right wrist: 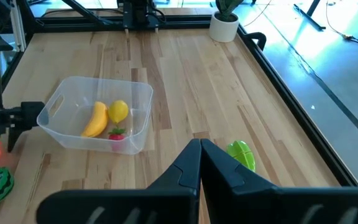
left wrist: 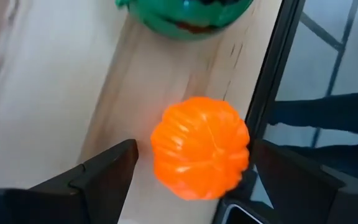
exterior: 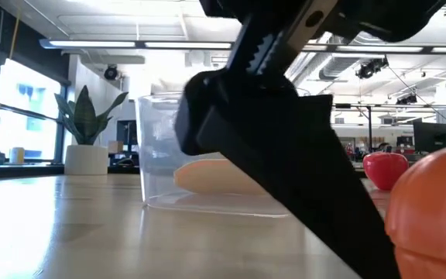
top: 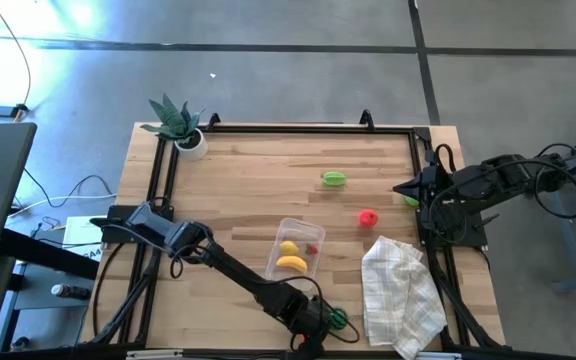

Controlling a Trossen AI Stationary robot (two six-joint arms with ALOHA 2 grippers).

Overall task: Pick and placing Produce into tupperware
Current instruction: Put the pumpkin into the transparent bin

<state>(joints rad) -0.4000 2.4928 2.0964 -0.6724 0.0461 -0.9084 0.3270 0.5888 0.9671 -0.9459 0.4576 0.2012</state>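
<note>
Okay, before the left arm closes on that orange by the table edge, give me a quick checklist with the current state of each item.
1. Left gripper open around the orange, one finger on each side: ok.
2. Orange centred between the fingers: cannot tell; it looks nearer the finger on the frame side.
3. Striped watermelon clear of the fingers: ok, it lies just beyond the orange.
4. Room in the tupperware: ok; it holds a banana, a lemon and a small red piece, with bare floor left.
5. Right gripper out of the way: ok, shut and parked at the table's right edge.
</note>
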